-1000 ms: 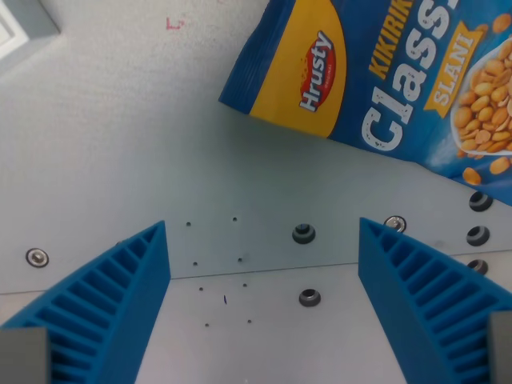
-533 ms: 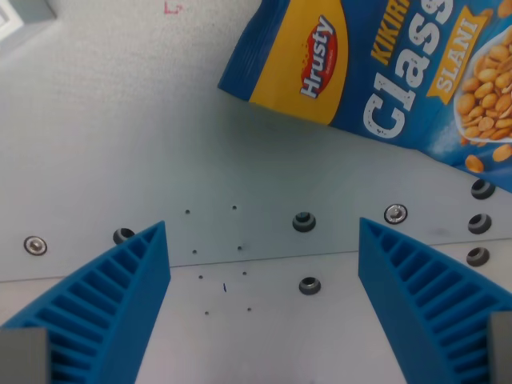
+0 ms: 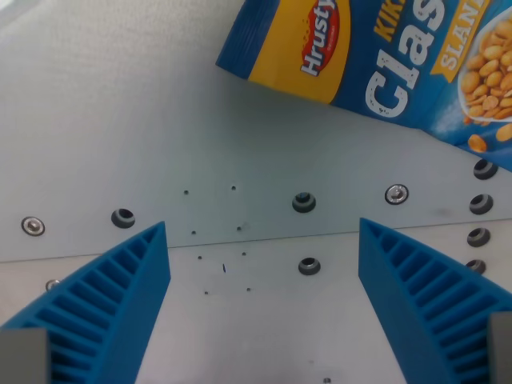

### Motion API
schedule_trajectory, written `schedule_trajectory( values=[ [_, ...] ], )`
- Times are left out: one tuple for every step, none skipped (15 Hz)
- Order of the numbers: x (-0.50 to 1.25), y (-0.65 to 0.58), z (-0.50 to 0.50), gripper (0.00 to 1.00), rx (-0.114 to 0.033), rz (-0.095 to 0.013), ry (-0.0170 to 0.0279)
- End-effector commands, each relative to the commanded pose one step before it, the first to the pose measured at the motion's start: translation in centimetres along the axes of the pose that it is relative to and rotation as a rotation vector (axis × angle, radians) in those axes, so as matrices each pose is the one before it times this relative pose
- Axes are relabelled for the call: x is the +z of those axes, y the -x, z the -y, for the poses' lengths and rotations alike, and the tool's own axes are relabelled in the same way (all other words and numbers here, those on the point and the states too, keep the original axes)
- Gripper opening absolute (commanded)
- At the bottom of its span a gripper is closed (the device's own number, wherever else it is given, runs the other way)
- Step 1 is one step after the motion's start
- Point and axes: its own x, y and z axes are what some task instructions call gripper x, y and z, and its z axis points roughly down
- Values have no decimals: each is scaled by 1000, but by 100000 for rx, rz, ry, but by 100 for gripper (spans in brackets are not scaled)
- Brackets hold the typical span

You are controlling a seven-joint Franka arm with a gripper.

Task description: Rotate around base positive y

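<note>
Lying flat on the grey table (image 3: 120, 120), the blue peanut bag (image 3: 384, 64) sits well beyond the gripper (image 3: 262, 264), whose ribbed fingers (image 3: 104, 312) stand wide apart, holding nothing

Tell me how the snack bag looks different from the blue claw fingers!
The snack bag has pictures and letters on it, a yellow patch and peanuts; the claw fingers are plain blue with ridges. The bag lies flat on the table at the top of the view; the fingers poke in from the bottom corners, spread apart, with nothing between them. Both are blue.
</note>
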Motion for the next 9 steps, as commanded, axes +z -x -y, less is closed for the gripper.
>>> schedule_trajectory(
  values=[
    [-694,-709,0,100,148,21342,2062],
    [0,0,0,100,11,1331,78],
    [0,0,0,100,12,1331,78],
    [0,0,0,100,13,1331,78],
    [0,0,0,100,14,1331,78],
    [0,0,0,100,15,1331,77],
    [0,0,0,100,16,1331,77],
    [0,0,0,100,17,1331,77],
    [0,0,0,100,18,1331,77]
  ],
)
